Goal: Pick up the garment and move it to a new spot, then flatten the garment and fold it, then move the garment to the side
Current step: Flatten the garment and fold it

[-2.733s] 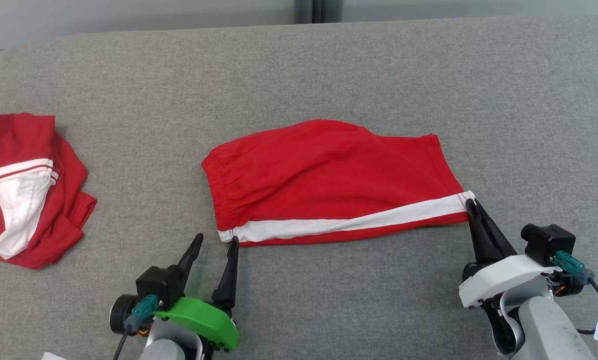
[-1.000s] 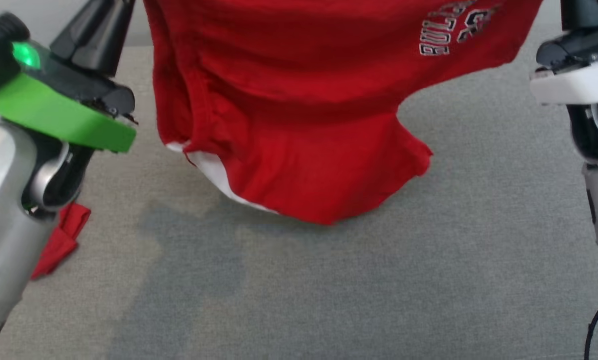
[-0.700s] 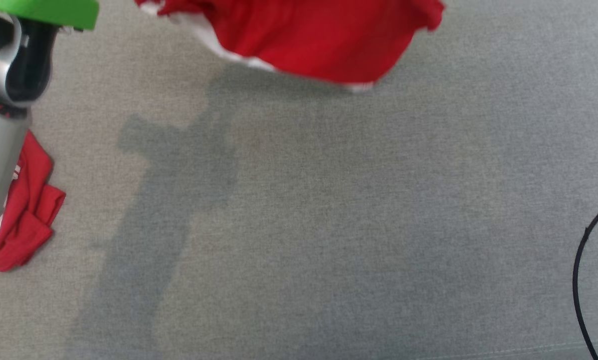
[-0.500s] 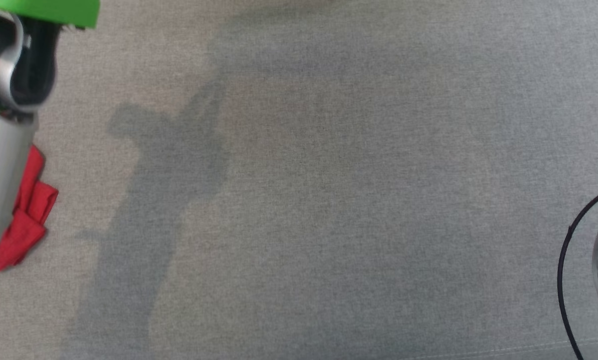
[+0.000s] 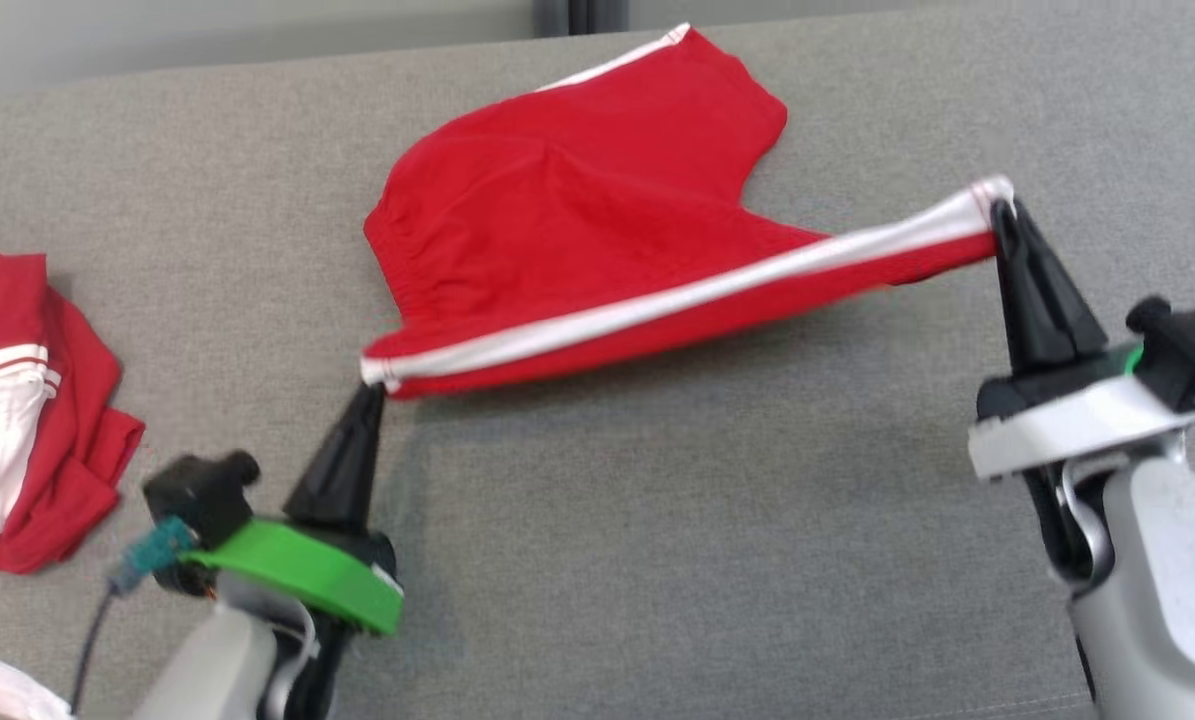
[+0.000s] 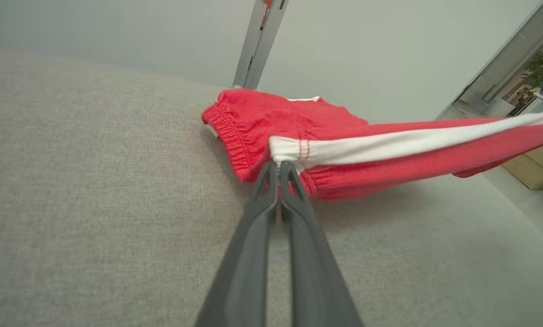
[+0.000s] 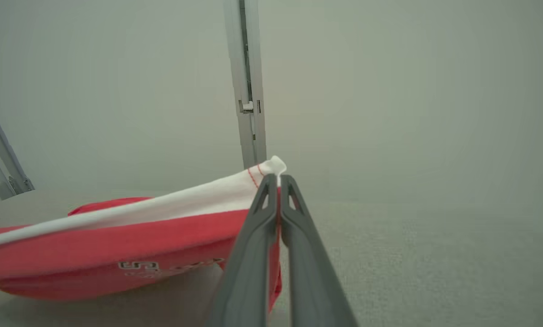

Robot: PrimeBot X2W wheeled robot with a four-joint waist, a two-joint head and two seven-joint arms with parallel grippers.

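Left of the left gripper (image 5: 369, 390), a second garment (image 5: 72, 420) runs off the edge. Beside the right gripper (image 7: 278, 178), lettering (image 7: 171, 266) on the shorts (image 7: 94, 249) is unreadably blurred.

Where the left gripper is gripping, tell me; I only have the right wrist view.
Observer: The left gripper is shut on the waistband corner of the red shorts.
Operator: Report whether the far leg is lifted.
Observer: It lies on the grey surface; the striped edge stretches raised to the right gripper.
Operator: Name anything else there.
Observer: Another red and white garment lies crumpled at the robot's left.
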